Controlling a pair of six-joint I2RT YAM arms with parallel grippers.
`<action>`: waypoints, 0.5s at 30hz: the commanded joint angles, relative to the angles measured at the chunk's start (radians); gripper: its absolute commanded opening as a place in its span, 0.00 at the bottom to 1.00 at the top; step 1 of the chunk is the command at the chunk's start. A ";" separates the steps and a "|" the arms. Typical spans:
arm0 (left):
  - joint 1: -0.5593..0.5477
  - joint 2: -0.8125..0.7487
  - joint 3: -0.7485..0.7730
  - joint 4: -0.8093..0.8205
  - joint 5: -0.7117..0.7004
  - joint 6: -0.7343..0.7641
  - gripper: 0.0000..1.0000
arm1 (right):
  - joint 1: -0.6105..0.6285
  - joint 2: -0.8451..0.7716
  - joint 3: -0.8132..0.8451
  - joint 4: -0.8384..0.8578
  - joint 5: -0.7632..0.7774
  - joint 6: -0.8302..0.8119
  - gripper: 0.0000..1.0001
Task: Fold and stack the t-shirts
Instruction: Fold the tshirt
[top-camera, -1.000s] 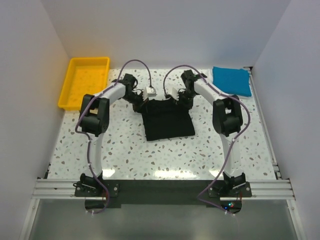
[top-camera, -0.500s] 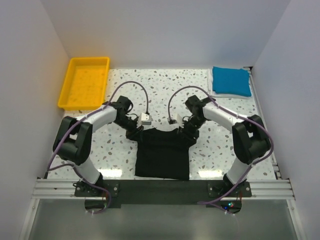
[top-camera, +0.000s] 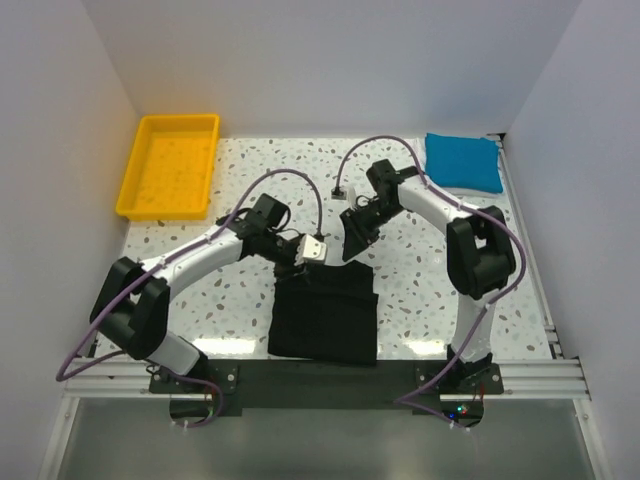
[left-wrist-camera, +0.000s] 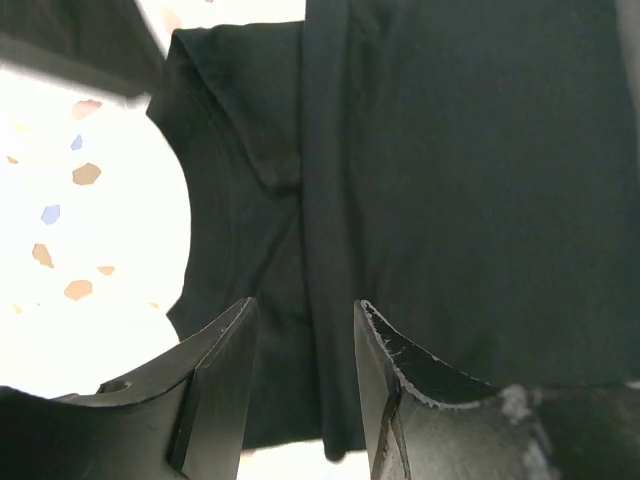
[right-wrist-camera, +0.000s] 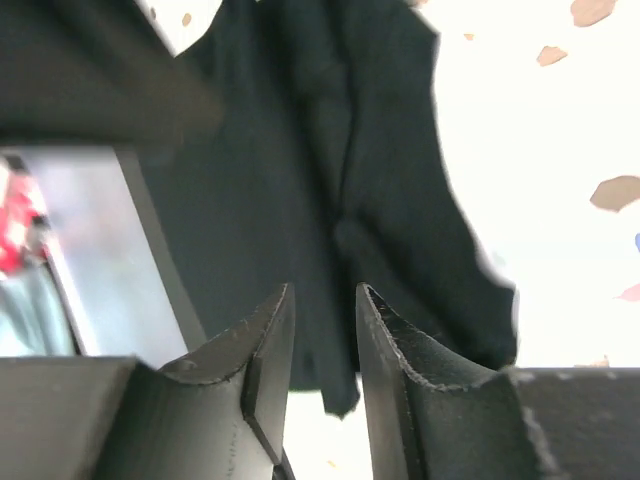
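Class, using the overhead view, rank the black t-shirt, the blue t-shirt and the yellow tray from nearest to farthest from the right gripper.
Measured from the right gripper:
1. Black t-shirt, just below it, on the side of the arm bases.
2. Blue t-shirt, in the far right corner.
3. Yellow tray, in the far left corner.

Black t-shirt (right-wrist-camera: 300, 150) beyond parted right pincer (right-wrist-camera: 323, 300)

The speckled table (top-camera: 430, 290) bears a black t-shirt (top-camera: 325, 320), a blue t-shirt (top-camera: 462, 162) and a yellow tray (top-camera: 165, 212).
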 joint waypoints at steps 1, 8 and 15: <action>-0.033 0.035 -0.006 0.133 -0.041 -0.070 0.48 | 0.010 0.083 0.047 0.140 -0.089 0.219 0.34; -0.116 0.125 -0.009 0.183 -0.084 -0.067 0.51 | 0.054 0.156 0.060 0.186 -0.109 0.299 0.31; -0.149 0.185 -0.006 0.197 -0.089 -0.075 0.52 | 0.086 0.212 0.070 0.205 -0.098 0.305 0.29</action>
